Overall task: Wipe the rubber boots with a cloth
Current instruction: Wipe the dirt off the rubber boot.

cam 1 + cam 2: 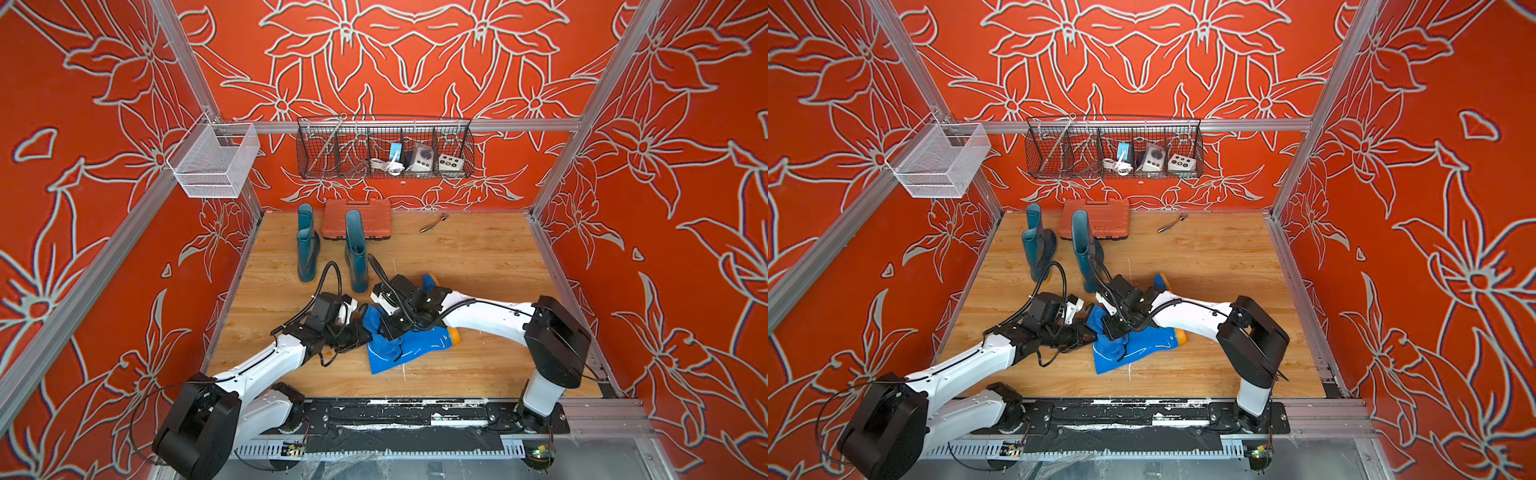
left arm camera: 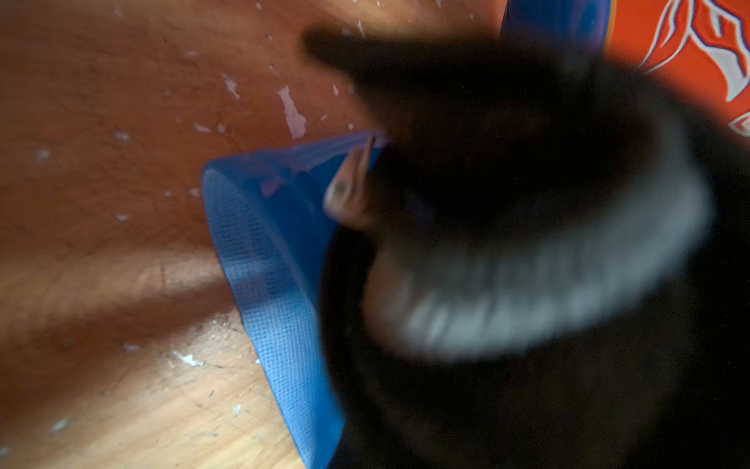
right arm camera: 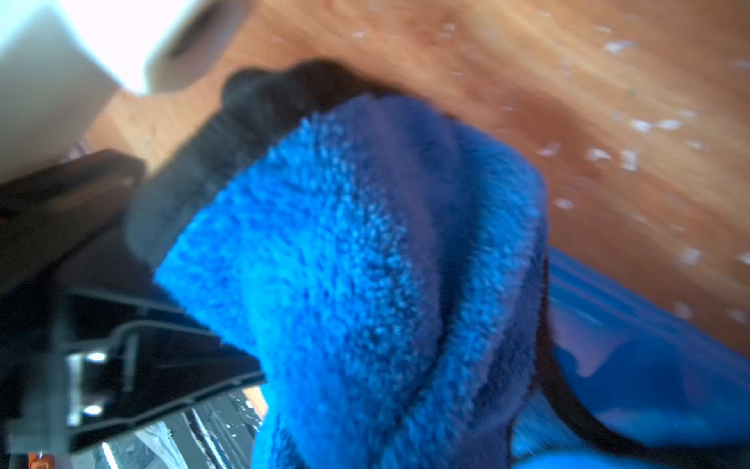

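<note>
Top views give full stock; all pos. taken from the bright blue boot (image 1: 419,347).

1. Bright blue boot: on its side on wooden floor (image 1: 478,266). Shaft's long axis runs crosswise: cuff twd robot's L, yellow-orange heel twd robot's R. Foot turns away from robot.
2. Cloth (image 1: 374,321): fuzzy blue w/ black edging, bunched on boot's shaft at cuff end. Fills R wrist view (image 3: 365,264).
3. Right gripper (image 1: 388,330): over cuff half of boot, clamped on cloth. Fingers buried in the pile, not seen.
4. Left gripper (image 2: 349,191): jaws closed, tips at boot's cuff rim. L wrist view too blurred to tell if rubber is pinched btwn them. Sits just L of right gripper.
5. L teal boot (image 1: 307,253), R teal boot (image 1: 357,253): both upright, behind blue boot. R one's toe is near the right arm's wrist.
6. Orange case (image 1: 357,218): further behind boot, past teal pair.
7. Metal tool (image 1: 434,223): well behind boot, R of case.
8. Wire basket (image 1: 386,149): high up, far behind boot.

Assessment: bare shaft lies R of cloth, twd heel, so the likely stroke follows the long axis that way. R arm is nearer and carries the cloth. In the way: R forearm crosses boot's foot, left gripper crowds the cuff end, and R teal boot's toe limits any swing rearward.
</note>
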Controlling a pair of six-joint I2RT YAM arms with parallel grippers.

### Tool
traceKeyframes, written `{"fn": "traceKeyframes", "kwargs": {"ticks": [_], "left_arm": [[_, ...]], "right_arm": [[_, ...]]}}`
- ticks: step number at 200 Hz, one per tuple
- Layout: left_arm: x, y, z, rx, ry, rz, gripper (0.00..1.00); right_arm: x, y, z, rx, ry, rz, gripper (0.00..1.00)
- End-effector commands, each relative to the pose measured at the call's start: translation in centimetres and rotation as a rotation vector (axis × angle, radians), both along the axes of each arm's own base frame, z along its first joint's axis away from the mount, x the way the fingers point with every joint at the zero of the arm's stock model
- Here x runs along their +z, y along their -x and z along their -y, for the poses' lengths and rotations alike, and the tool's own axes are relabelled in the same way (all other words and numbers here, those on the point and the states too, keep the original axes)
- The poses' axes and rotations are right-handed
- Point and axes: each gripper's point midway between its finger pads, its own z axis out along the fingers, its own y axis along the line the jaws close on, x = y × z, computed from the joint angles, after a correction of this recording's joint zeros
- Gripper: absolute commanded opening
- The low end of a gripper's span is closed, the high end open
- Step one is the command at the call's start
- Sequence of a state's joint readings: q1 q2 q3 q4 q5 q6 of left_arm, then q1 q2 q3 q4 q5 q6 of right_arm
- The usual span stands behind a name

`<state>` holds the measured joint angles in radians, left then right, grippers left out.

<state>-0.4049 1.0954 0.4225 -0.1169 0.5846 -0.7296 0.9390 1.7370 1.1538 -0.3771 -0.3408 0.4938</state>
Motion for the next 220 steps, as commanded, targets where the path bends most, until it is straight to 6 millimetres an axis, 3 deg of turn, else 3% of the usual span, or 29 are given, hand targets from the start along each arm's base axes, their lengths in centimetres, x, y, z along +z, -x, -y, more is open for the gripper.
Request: {"fn": "traceKeyframes", "kwargs": {"ticks": [1, 17, 32, 47, 75, 90, 104, 130, 141, 153, 172, 203, 211, 220], "left_arm": [[0.4, -0.4, -0.1, 0.003, -0.004, 0.028, 0.00], [-0.1, -0.3, -0.4, 0.015, -0.026, 0.008, 0.00], [-0.6, -0.4, -0.6, 0.030, -0.044, -0.014, 0.00], [-0.9, -0.5, -0.7, 0.033, -0.061, -0.032, 0.00], [-1.1, -0.6, -0.6, 0.038, -0.053, -0.045, 0.00], [-1.0, -0.6, -0.6, 0.044, -0.045, -0.042, 0.00], [-0.8, -0.6, -0.6, 0.045, -0.042, -0.036, 0.00], [-0.7, -0.5, -0.5, 0.032, -0.041, -0.031, 0.00], [-0.7, -0.5, -0.4, 0.028, -0.039, -0.029, 0.00], [-0.6, -0.5, -0.3, 0.027, -0.032, -0.024, 0.00], [-0.5, -0.8, -0.2, 0.029, -0.023, -0.011, 0.00], [-0.3, -1.4, -0.1, 0.040, -0.018, 0.002, 0.00], [-0.3, -1.4, -0.1, 0.042, -0.017, 0.005, 0.00], [-0.4, -1.4, -0.1, 0.043, -0.020, 0.006, 0.00]], "right_arm": [[-1.2, -3.1, 7.4, -0.168, 0.088, -0.036, 0.00], [-1.2, -4.2, 11.1, -0.255, 0.075, -0.052, 0.00], [-0.4, -4.2, 11.3, -0.243, 0.073, -0.018, 0.00], [0.3, -3.4, 8.5, -0.191, 0.030, -0.012, 0.00], [1.4, 0.2, -0.2, 0.012, -0.026, 0.015, 0.00], [1.1, 0.8, -1.6, 0.040, -0.028, -0.004, 0.00], [0.0, -0.4, 0.8, 0.002, 0.052, 0.023, 0.00], [-2.3, -4.0, 9.7, -0.181, 0.163, -0.019, 0.00], [-1.7, -4.6, 12.2, -0.219, 0.159, -0.006, 0.00], [-0.3, -4.6, 12.8, -0.211, 0.158, 0.050, 0.00], [1.4, -3.3, 9.9, -0.159, 0.070, 0.079, 0.00], [2.0, 2.5, 0.4, 0.071, 0.000, 0.097, 0.00], [1.6, 3.3, -0.6, 0.095, -0.004, 0.078, 0.00], [0.9, 3.4, -0.4, 0.090, 0.015, 0.063, 0.00]]}}
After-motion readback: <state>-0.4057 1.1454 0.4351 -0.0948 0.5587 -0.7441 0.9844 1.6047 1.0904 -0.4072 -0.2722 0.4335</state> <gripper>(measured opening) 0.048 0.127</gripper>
